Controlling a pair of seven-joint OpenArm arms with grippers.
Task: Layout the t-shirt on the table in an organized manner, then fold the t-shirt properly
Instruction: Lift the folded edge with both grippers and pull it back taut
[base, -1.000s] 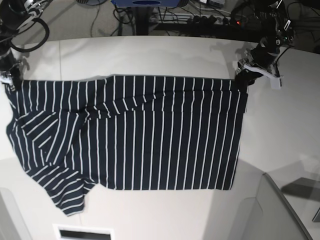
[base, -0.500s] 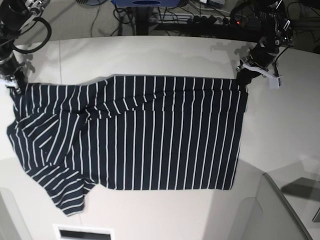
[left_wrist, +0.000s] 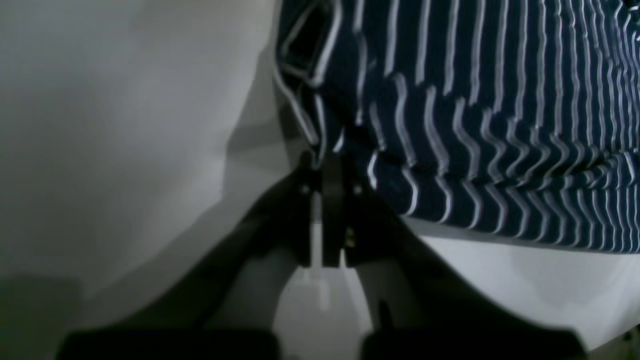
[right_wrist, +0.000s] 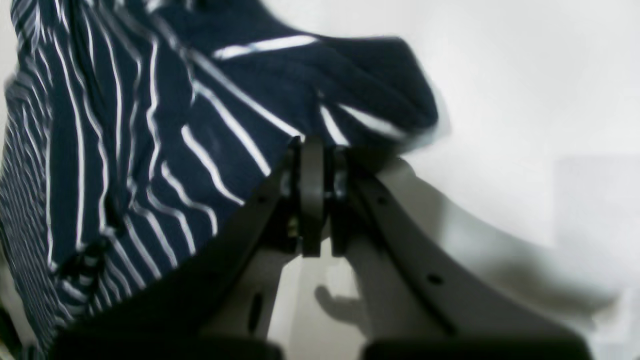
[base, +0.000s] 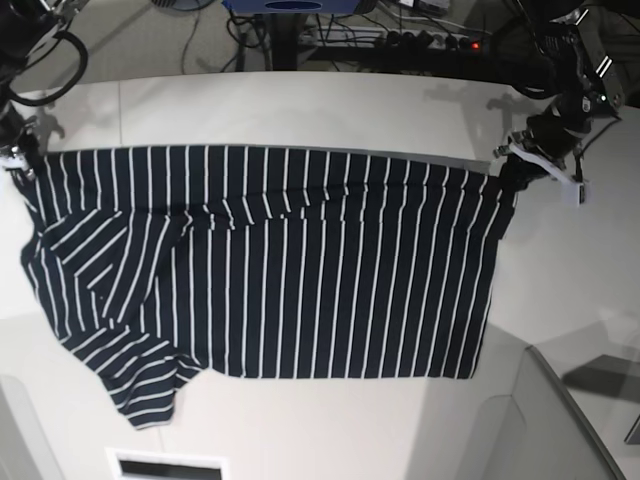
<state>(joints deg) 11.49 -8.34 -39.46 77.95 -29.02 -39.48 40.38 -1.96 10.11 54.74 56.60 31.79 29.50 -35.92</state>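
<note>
Two pincers, left pincer (left_wrist: 327, 167) and right pincer (right_wrist: 314, 150), clamp soft striped t-shirt (base: 300, 270) corners over matte table (base: 300, 100).

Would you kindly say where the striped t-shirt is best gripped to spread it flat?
Grip the t-shirt at its two far corners, approaching from the outer sides. That edge already runs nearly straight, while the near sleeve end is bunched.

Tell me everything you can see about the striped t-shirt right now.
The t-shirt is dark navy soft cloth with thin white stripes. It lies spread across the white table, its far edge pulled nearly straight between two corners. The left gripper is shut on one far corner, the right gripper on the other. A sleeve bunches at the near corner on the right gripper's side, with folds above it.
</note>
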